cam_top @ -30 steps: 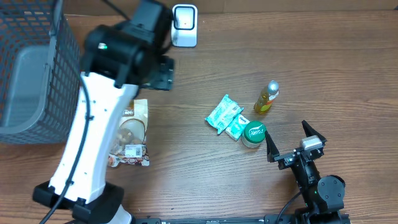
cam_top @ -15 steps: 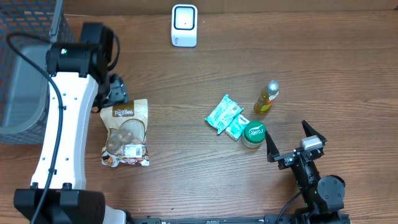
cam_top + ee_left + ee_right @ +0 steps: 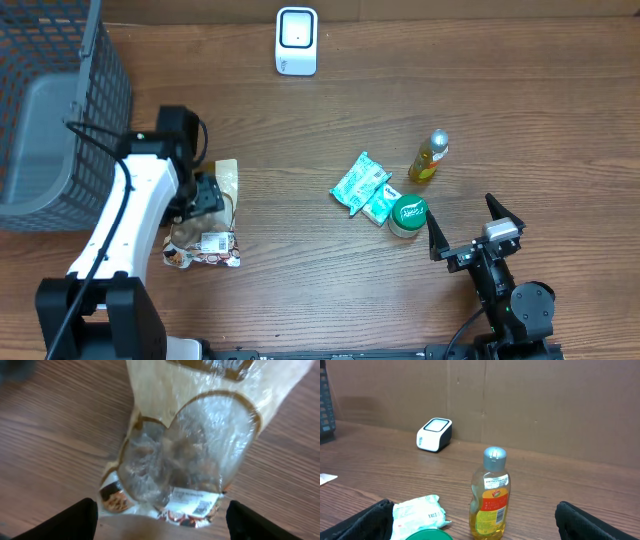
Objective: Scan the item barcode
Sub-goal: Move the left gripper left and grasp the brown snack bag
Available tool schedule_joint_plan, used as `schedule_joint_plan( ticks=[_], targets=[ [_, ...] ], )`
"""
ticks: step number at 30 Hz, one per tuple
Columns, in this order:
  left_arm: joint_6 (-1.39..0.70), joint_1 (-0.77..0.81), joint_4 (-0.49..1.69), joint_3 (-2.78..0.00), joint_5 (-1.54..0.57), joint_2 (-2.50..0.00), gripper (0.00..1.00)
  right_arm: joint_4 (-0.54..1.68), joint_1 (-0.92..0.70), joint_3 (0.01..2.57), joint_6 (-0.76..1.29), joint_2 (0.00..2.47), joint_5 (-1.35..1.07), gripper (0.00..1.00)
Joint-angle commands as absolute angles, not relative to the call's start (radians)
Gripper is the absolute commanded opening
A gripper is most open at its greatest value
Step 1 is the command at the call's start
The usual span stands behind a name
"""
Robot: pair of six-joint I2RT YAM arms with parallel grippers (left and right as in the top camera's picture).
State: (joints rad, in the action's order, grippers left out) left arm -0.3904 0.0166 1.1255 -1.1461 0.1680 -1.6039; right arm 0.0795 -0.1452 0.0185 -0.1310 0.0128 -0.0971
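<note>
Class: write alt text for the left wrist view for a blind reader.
A snack pouch with a clear heart-shaped window lies on the wooden table, white barcode label near its lower end. The left gripper hangs open above it.

The left arm (image 3: 125, 220) extends from the frame's lower left to its left centre. The left gripper (image 3: 205, 195) points down, its fingers (image 3: 70, 521) spread wide. At lower right, the right gripper (image 3: 468, 226) gapes too.
</note>
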Motion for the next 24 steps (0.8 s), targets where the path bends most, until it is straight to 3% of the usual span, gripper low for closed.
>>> schedule_joint_plan(
  ticks=[1,16,21,24],
  targets=[
    [-0.401,0.005,1.078,-1.082,0.158,-1.584,0.83,0.076,-0.142,0.008,-0.129,0.003,-0.091,1.00],
    [-0.378,0.008,0.826,-0.915,0.077,-1.586,0.80,0.076,-0.142,0.008,-0.129,0.003,-0.091,1.00],
    [-0.328,0.008,0.761,-0.881,-0.028,-1.586,0.67,0.076,-0.142,0.008,-0.129,0.003,-0.091,1.00],
    [-0.216,0.018,0.706,-0.881,-0.177,-1.586,0.67,0.076,-0.142,0.008,-0.129,0.003,-0.091,1.00]
  ],
)
